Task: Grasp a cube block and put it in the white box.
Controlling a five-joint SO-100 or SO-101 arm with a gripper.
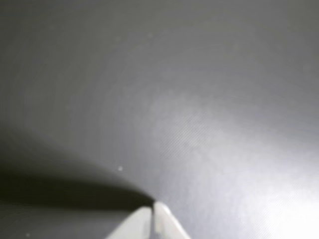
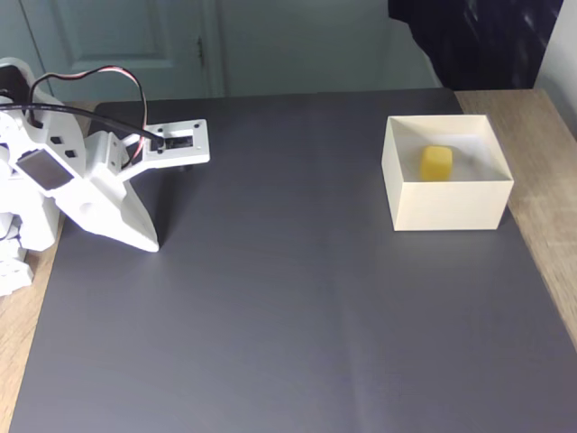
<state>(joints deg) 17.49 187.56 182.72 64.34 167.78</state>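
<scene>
the dark grey surface [image 2: 297,298] fills most of the fixed view, with a strip of pale wood showing past its edge at the right and lower left. the white arm [image 2: 77,185] sits folded at the left of that frame, well apart from everything else, its pointed end resting down near the mat. the white box [image 2: 448,209] stands at the upper right of the fixed view, open at the top. the cube block [image 2: 436,163] lies inside it, on the floor of the box toward the back wall, touching nothing of the arm. the tool [image 1: 152,205] shows at the bottom edge of the wrist view, its two pale tips drawn together with barely a slit between them and nothing held, pointing at bare mat with a long shadow running off to the left. judged from how things lie, the placing step looks done and the arm is parked at rest, so the task seems complete. if anything is left, it calls for no grasp at all, merely keeping the arm away from the box.
</scene>
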